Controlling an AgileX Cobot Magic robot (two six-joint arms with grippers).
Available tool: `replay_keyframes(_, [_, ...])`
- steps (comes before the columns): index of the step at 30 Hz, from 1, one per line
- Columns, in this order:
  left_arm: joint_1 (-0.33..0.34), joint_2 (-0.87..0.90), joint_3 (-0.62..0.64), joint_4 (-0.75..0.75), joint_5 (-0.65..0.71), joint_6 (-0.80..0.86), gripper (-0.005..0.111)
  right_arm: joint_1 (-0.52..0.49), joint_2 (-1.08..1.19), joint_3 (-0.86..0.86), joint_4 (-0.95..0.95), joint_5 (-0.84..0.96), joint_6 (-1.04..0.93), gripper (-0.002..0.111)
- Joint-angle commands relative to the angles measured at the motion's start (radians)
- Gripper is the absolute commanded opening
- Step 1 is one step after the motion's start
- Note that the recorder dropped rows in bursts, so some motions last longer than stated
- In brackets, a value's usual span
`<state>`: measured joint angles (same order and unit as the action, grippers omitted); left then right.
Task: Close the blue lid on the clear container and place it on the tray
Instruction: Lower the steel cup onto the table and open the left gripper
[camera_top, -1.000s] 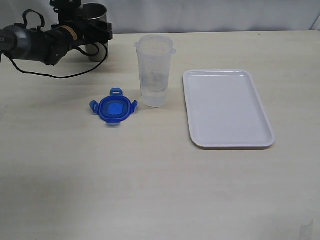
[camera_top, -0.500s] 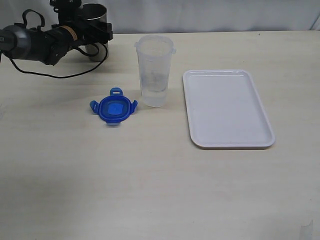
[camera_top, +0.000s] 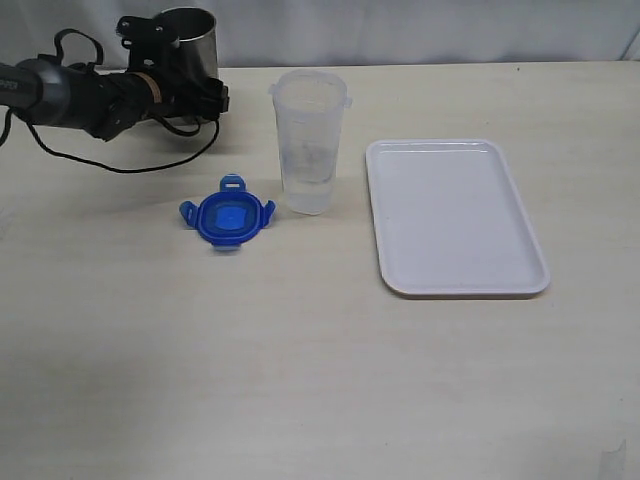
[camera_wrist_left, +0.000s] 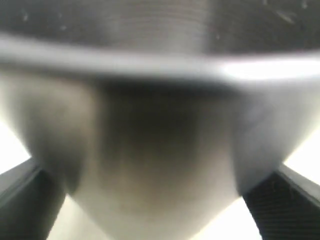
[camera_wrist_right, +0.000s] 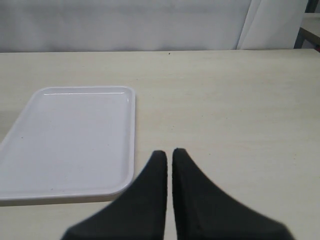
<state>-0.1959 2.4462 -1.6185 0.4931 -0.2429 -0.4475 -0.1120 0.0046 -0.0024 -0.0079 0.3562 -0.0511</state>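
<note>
The blue lid (camera_top: 228, 217) lies flat on the table, just left of the upright, uncovered clear container (camera_top: 310, 140). The white tray (camera_top: 455, 215) lies empty to the container's right and also shows in the right wrist view (camera_wrist_right: 75, 140). My left gripper (camera_top: 208, 98) is at the back left, by a grey steel cup (camera_top: 189, 35), far from the lid. In the left wrist view the cup (camera_wrist_left: 160, 125) fills the space between its wide jaws (camera_wrist_left: 160, 210), with table showing on both sides. My right gripper (camera_wrist_right: 170, 152) is shut and empty, beside the tray's near corner.
A black cable (camera_top: 130, 165) loops on the table under the left arm. A pale wall runs along the table's back edge. Bare tabletop (camera_top: 300, 380) spreads in front of the lid, container and tray.
The left arm has dropped lower and drawn back slightly, so the steel cup now shows above it. Its jaws have widened a little. Lid, container, tray and right gripper have not moved.
</note>
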Motion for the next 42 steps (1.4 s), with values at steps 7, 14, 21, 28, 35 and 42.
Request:
replay_keyframes(7, [-0.003, -0.005, -0.001, -0.008, 0.076, -0.056, 0.085, -0.002, -0.005, 0.002, 0.001, -0.011, -0.006, 0.004])
replay_keyframes(14, [-0.003, -0.006, 0.001, -0.008, 0.142, -0.056, 0.085, -0.002, -0.005, 0.002, 0.001, -0.011, -0.006, 0.004])
replay_keyframes(21, [-0.003, -0.088, 0.090, -0.008, 0.035, -0.054, 0.085, -0.002, -0.005, 0.002, 0.001, -0.011, -0.006, 0.004])
replay_keyframes(28, [-0.001, -0.189, 0.210, -0.008, -0.017, -0.054, 0.085, -0.002, -0.005, 0.002, 0.001, -0.011, -0.006, 0.004])
replay_keyframes(35, [-0.001, -0.304, 0.343, -0.008, -0.019, -0.054, 0.085, -0.002, -0.005, 0.002, 0.001, -0.011, -0.006, 0.004])
replay_keyframes(42, [-0.001, -0.472, 0.474, -0.008, 0.005, -0.054, 0.085, -0.002, -0.005, 0.002, 0.001, -0.011, -0.006, 0.004])
